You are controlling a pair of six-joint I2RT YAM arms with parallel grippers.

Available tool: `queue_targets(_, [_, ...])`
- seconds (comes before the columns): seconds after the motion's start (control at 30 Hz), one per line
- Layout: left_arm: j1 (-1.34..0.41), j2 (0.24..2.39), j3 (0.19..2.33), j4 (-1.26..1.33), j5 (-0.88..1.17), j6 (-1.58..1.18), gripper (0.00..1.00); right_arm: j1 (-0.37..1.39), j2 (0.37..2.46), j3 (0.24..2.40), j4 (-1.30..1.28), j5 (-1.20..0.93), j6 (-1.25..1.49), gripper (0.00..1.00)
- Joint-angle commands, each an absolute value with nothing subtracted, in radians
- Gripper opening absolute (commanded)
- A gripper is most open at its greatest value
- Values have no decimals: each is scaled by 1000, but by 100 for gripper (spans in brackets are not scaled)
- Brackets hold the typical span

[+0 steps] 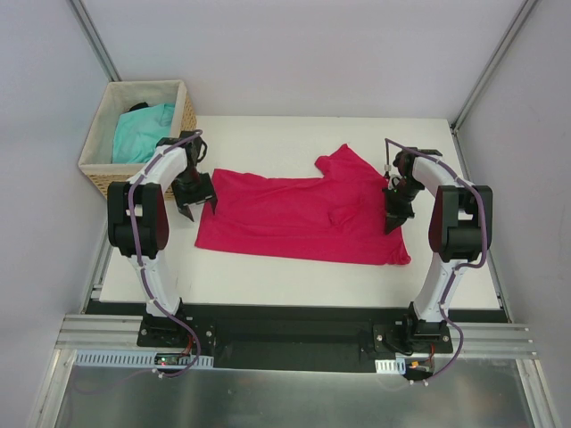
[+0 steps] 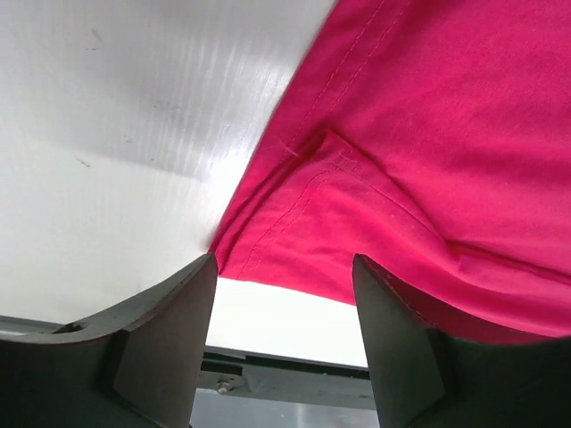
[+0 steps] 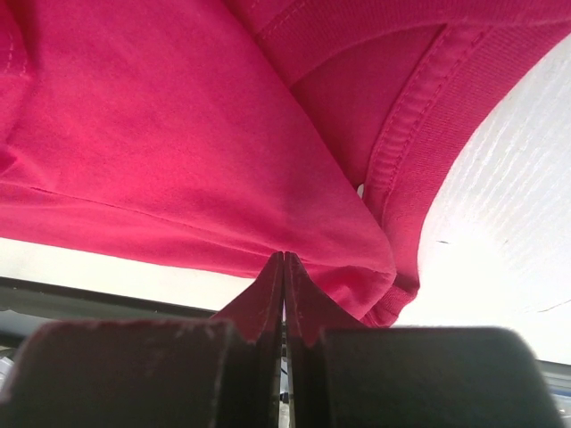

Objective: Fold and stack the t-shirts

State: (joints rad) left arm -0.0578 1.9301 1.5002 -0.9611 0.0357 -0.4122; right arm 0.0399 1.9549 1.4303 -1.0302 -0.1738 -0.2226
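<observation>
A crimson-pink t-shirt (image 1: 303,218) lies spread across the white table (image 1: 268,134). My left gripper (image 1: 192,203) is at the shirt's left edge. In the left wrist view it (image 2: 285,303) stands open, its dark fingers (image 2: 169,348) either side of a hemmed corner (image 2: 312,205) that lies free just beyond the tips. My right gripper (image 1: 393,218) is at the shirt's right side. In the right wrist view its jaws (image 3: 285,259) are shut on nothing, just above the pink cloth (image 3: 178,134). A turquoise t-shirt (image 1: 143,132) lies bunched in the basket.
The woven wicker basket (image 1: 98,134) stands at the back left corner, just behind the left arm. Grey walls close in the table on three sides. Its front edge (image 1: 294,306) runs along a black rail above the arm bases.
</observation>
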Motion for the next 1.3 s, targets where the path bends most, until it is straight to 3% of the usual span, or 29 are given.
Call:
queue_targets(0.0, [-69, 1855, 1574, -1012, -20, -425, 59, 46, 1921, 1434, -1060, -187, -236, 1])
queue_targets(0.07, [-74, 1850, 1595, -1019, -12, -413, 56, 44, 1905, 1424, -1046, -199, -227, 1])
queue_targets(0.17, [-75, 1859, 1580, -1020, 57, -381, 40, 46, 1855, 1370, -1006, -232, -216, 1])
queue_targets(0.2, [-81, 1856, 1566, -1014, 72, -373, 31, 48, 1818, 1347, -979, -242, -207, 1])
queue_targets(0.23, [-87, 1842, 1530, -1009, 71, -371, 15, 49, 1792, 1303, -962, -244, -198, 1])
queue_targets(0.3, [-97, 1813, 1471, -952, 81, -373, 0, 52, 1750, 1261, -924, -236, -158, 1])
queue_targets(0.53, [-97, 1698, 1212, -723, 167, -368, 0, 66, 1591, 1134, -850, -161, -91, 1])
queue_targets(0.8, [-97, 1712, 1167, -666, 135, -385, 0, 80, 1591, 1132, -1006, 116, -46, 1])
queue_targets(1.27, [-92, 1732, 1114, -643, 97, -397, 0, 77, 1569, 1000, -858, 83, -49, 1])
